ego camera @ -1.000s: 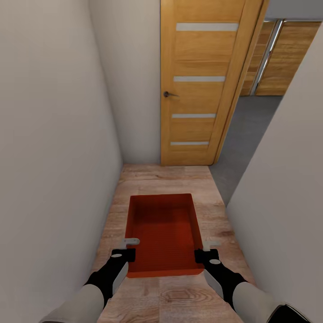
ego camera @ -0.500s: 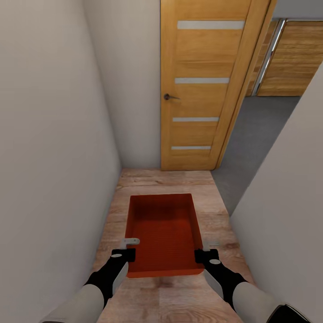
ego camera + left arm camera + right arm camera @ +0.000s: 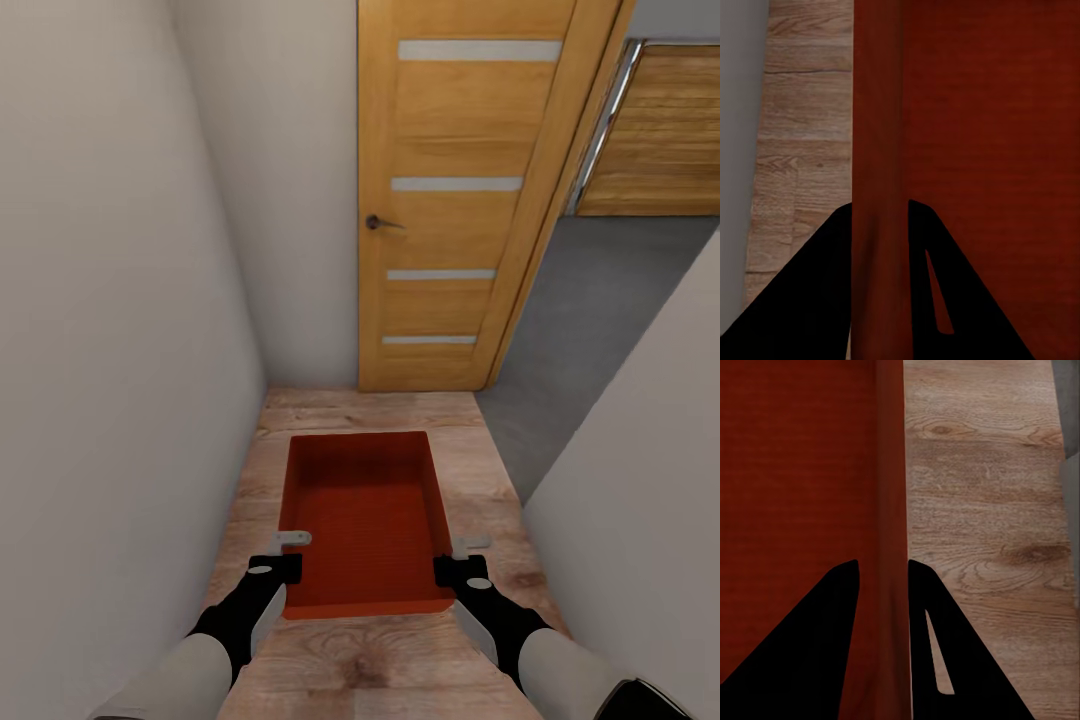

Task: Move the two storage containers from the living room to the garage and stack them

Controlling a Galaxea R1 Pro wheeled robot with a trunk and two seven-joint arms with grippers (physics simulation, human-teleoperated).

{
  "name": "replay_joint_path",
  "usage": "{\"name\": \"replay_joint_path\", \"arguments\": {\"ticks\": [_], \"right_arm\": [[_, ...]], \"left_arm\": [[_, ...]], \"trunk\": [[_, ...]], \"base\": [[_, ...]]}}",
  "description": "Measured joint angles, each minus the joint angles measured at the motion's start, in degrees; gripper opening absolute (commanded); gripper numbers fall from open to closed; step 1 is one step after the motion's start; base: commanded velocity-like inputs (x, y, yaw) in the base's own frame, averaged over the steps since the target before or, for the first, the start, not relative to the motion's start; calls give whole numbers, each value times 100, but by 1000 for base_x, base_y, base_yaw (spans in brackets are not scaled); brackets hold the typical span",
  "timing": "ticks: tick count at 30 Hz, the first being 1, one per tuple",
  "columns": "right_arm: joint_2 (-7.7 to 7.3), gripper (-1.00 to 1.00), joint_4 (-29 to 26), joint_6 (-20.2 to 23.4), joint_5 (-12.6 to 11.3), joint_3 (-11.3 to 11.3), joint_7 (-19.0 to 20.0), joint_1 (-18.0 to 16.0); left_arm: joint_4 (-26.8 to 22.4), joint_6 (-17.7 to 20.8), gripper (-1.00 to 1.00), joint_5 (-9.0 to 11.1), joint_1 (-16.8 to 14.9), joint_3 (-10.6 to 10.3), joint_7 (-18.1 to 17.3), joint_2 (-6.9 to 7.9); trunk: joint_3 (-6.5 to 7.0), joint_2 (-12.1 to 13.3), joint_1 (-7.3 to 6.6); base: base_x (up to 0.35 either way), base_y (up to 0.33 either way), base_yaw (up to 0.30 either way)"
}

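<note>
I carry one orange-red storage container point(image 3: 365, 515) in front of me, held level above the light wood-plank floor of a narrow passage. My left gripper point(image 3: 290, 555) is shut on its left wall, and my right gripper point(image 3: 455, 558) is shut on its right wall. In the left wrist view the container's wall point(image 3: 879, 150) runs between the black fingers point(image 3: 817, 300). The right wrist view shows the opposite wall point(image 3: 891, 495) clamped the same way. Ahead on the right, dark grey concrete floor point(image 3: 590, 320) lies past an opening.
White walls close in on both sides of the passage point(image 3: 110, 350). An oak door with four frosted strips point(image 3: 455, 190) stands open ahead. A wood-panelled surface point(image 3: 660, 130) shows beyond the grey floor. A white wall corner point(image 3: 640, 470) juts in at the right.
The whole view has shifted: the door and the grey floor have grown closer and larger as I roll forward. The container stays fixed between both grippers.
</note>
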Motion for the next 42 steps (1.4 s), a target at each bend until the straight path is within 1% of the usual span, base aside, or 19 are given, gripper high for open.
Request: {"name": "replay_joint_path", "arguments": {"ticks": [42], "right_arm": [[-1, -100, 0, 1, -2, 2, 0, 0]], "left_arm": [[0, 0, -100, 2, 0, -2, 2, -1]], "trunk": [[0, 0, 0]], "base": [[323, 0, 0]]}}
